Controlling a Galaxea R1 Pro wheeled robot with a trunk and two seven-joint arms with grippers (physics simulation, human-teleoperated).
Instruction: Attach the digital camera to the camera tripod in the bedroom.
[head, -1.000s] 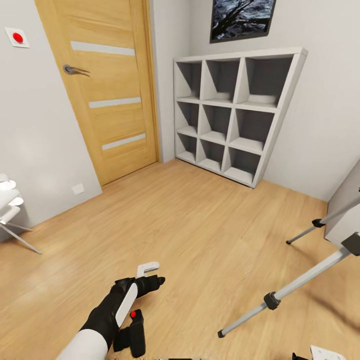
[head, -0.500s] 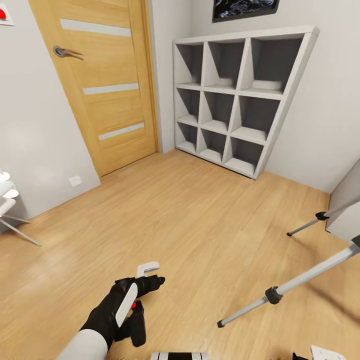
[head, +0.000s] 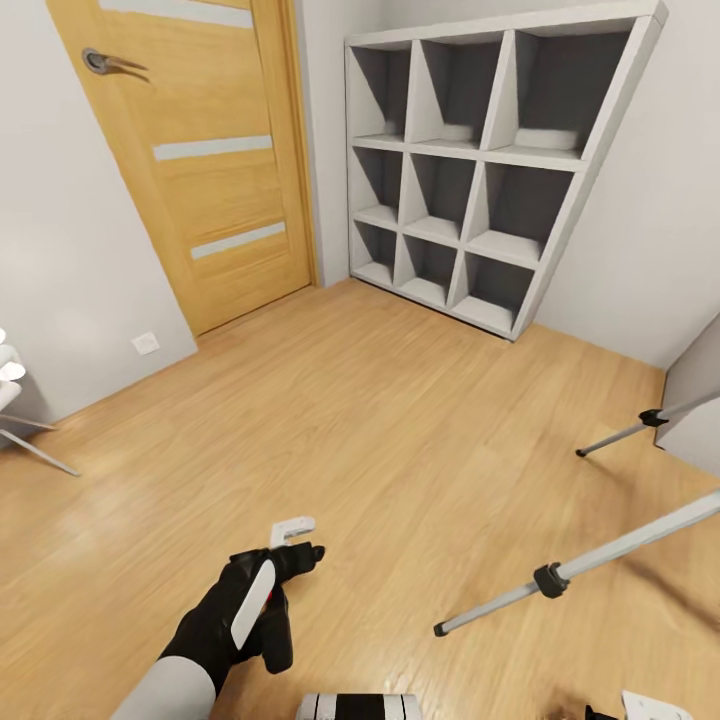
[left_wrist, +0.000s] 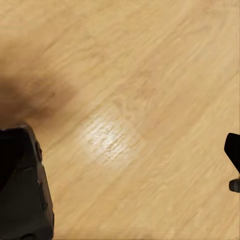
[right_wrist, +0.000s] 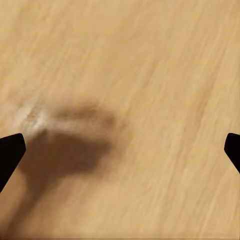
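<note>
While low, left hand (head: 268, 625) floorward

Head camera tilts down: oak door (head: 190, 150), white shelf (head: 485, 165) and tripod legs (head: 580, 570) slide up-frame, poster gone. Left arm (head: 225, 620) now covers the digital camera (head: 272, 628), hiding its red mark.

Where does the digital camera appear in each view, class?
Head view: digital camera, a dark block beneath the left arm, low and left of centre.
Left wrist view: probably the dark box close to the lens.
Right wrist view: wood floor between the right end effector's fingertips.
Shared landmark: the wood floor.
</note>
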